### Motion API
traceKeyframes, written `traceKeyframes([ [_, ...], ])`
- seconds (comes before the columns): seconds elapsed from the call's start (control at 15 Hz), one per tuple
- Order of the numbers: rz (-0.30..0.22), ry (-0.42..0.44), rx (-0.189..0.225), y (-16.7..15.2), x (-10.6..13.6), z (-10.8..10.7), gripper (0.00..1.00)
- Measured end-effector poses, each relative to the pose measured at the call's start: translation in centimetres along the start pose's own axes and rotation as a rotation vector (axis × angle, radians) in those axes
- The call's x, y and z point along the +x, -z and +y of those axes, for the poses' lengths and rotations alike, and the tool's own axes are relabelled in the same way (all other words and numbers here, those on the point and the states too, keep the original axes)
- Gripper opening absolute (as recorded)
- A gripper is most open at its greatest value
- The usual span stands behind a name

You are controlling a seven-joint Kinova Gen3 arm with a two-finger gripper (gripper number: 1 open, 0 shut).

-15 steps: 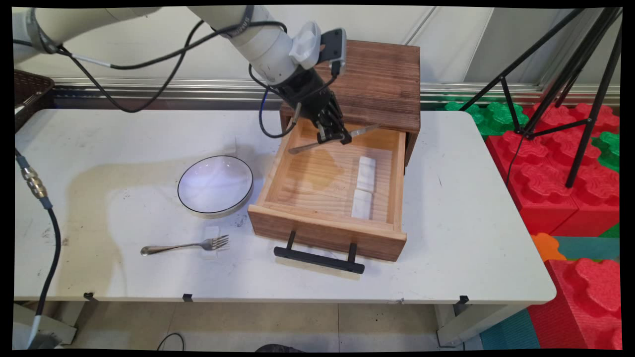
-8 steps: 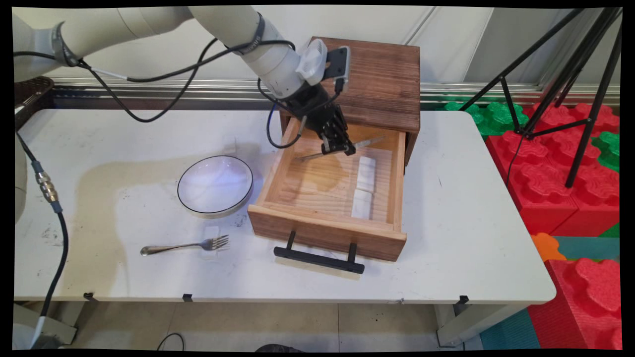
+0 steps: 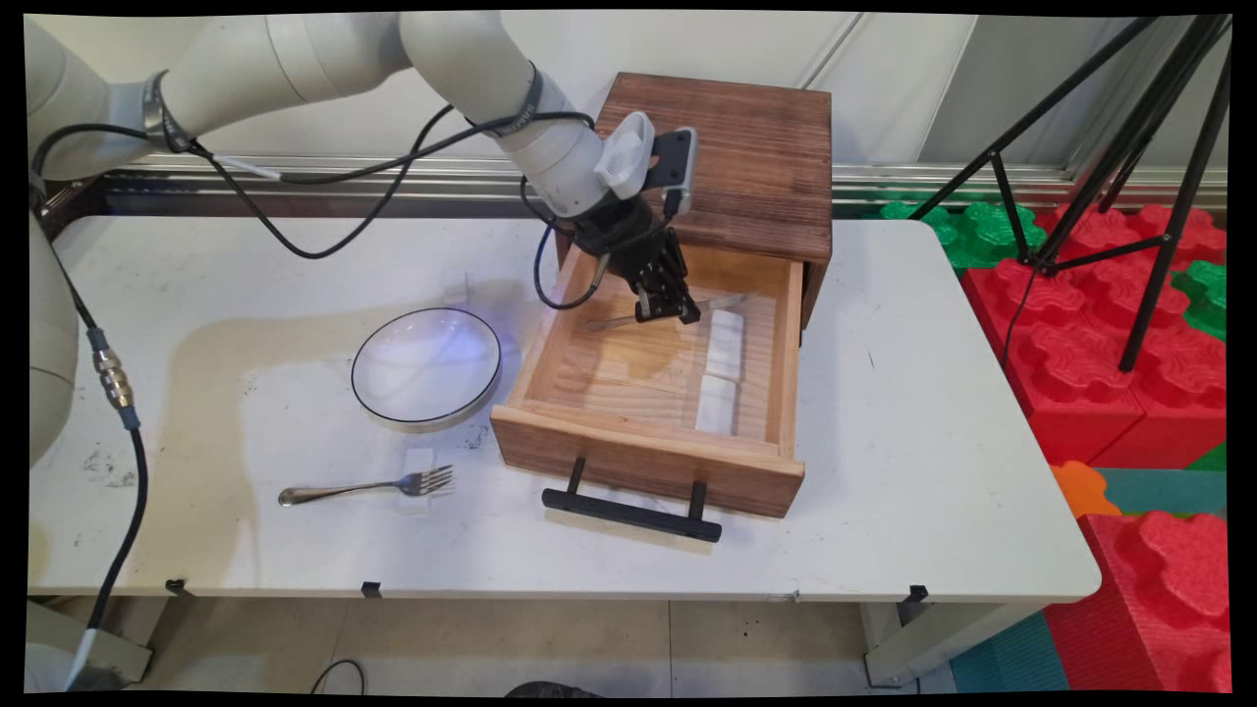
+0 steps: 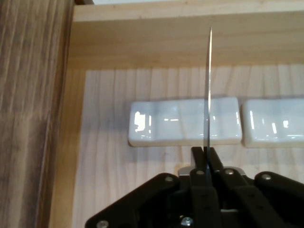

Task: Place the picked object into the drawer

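Knife: a thin metal table knife (image 3: 660, 308) held crosswise in the hand, lying nearly level just above the floor of the open drawer; in the hand view its blade (image 4: 208, 95) is seen edge-on, rising from between the fingers.
Hand: the black hand (image 3: 670, 312) is clenched on the knife at about its middle, fingers (image 4: 198, 159) pressed to both sides of the blade, reaching down into the back half of the drawer.
Drawer: a pale wooden drawer (image 3: 650, 447) pulled fully out of a dark wooden cabinet (image 3: 756, 162), with a black bar handle (image 3: 631, 515) on its front.
Rests: 2 white ceramic rests (image 3: 728, 339) (image 3: 717, 404) lie end to end along the drawer's right side; the farther 1 sits just beside the knife tip, and in the hand view the blade crosses in front of it (image 4: 166, 121).
Plate: a white plate with a dark rim (image 3: 426, 368) on the table (image 3: 933, 471), left of the drawer.
Fork: a metal fork (image 3: 365, 486) lies on the table in front of the plate, tines pointing right.
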State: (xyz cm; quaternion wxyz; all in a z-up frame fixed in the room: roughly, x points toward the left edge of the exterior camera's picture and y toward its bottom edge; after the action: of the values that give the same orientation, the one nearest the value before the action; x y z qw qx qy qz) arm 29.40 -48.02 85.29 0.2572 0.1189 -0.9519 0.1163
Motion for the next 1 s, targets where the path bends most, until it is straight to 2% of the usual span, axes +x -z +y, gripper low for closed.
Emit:
traceKeyframes([
  [1.0, -0.041, -0.035, -0.011, -3.7, -1.0, -0.9, 0.0],
])
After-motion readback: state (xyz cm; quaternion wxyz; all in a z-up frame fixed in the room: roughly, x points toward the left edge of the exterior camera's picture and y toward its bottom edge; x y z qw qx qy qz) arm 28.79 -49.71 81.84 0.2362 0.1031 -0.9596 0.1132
